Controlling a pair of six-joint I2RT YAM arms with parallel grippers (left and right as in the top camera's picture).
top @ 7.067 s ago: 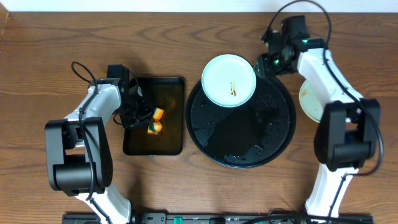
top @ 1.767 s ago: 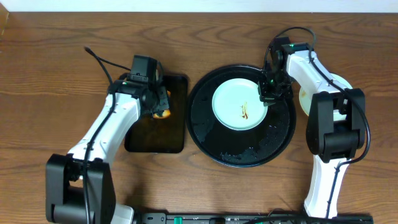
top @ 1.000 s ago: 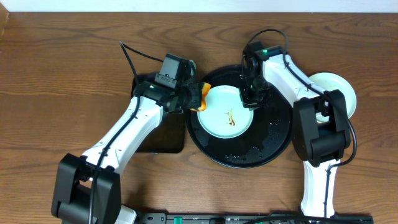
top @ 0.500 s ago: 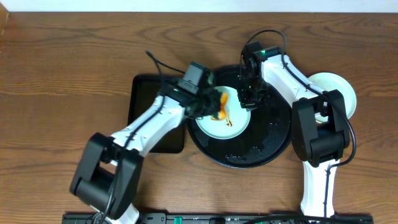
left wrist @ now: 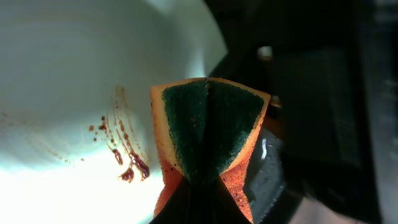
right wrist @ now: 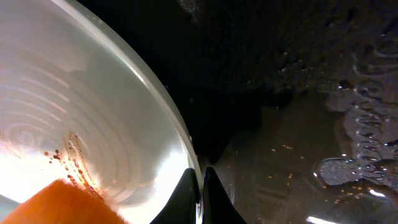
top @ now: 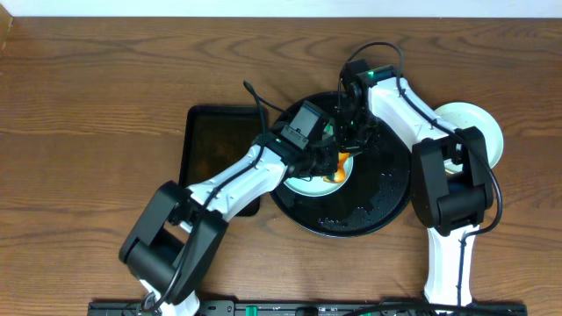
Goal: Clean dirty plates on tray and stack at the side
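A pale mint plate (top: 309, 187) with brown sauce smears (left wrist: 124, 158) lies on the round black tray (top: 386, 197). My left gripper (top: 332, 163) is shut on an orange sponge (left wrist: 208, 134) with a green scouring face, held on the plate's right part just beside the smears. My right gripper (right wrist: 201, 186) is shut on the plate's rim (right wrist: 180, 143) at its far right edge, also seen from overhead (top: 349, 143). The sponge's orange corner shows in the right wrist view (right wrist: 56, 202). Another mint plate (top: 481, 127) sits on the table to the right of the tray.
A smaller rectangular black tray (top: 211, 145) lies left of the round tray. The round tray's surface is wet with droplets (right wrist: 354, 155). My left arm stretches from the front left over both trays, hiding much of the plate.
My left gripper has carried the sponge rightward from the rectangular tray to the plate's right part. My right gripper has come down and shut on the rim.
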